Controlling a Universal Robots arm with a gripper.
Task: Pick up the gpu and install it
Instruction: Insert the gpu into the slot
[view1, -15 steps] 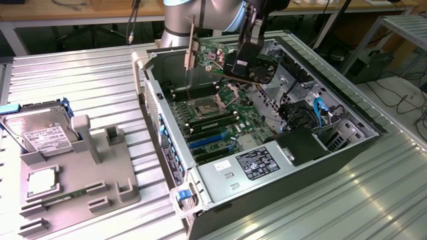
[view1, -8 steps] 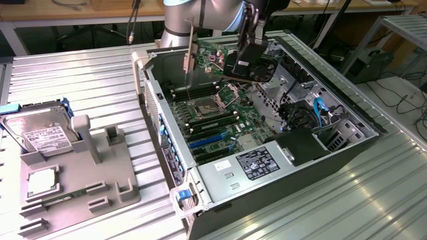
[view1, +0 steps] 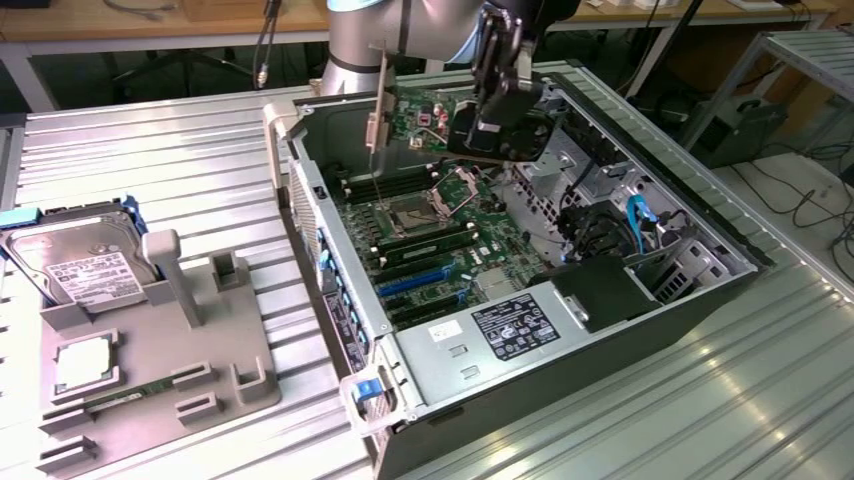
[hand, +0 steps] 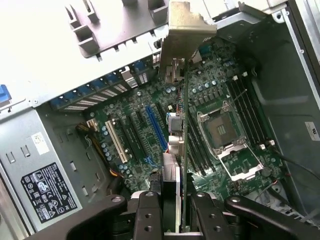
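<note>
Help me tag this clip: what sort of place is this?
Probably a robotics lab workbench for computer assembly: an open computer case on a ribbed metal table, a grey fixture holding a hard drive, and the gripper holding the gpu.

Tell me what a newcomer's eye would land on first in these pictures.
The eye goes first to the gpu, a green card clamped between the arm's fingers and hanging upright over the open computer case in the middle of the exterior view. Below it lies the bare motherboard with its open processor socket. At the exterior view's left, a silver hard drive sits in a grey holder.
</note>
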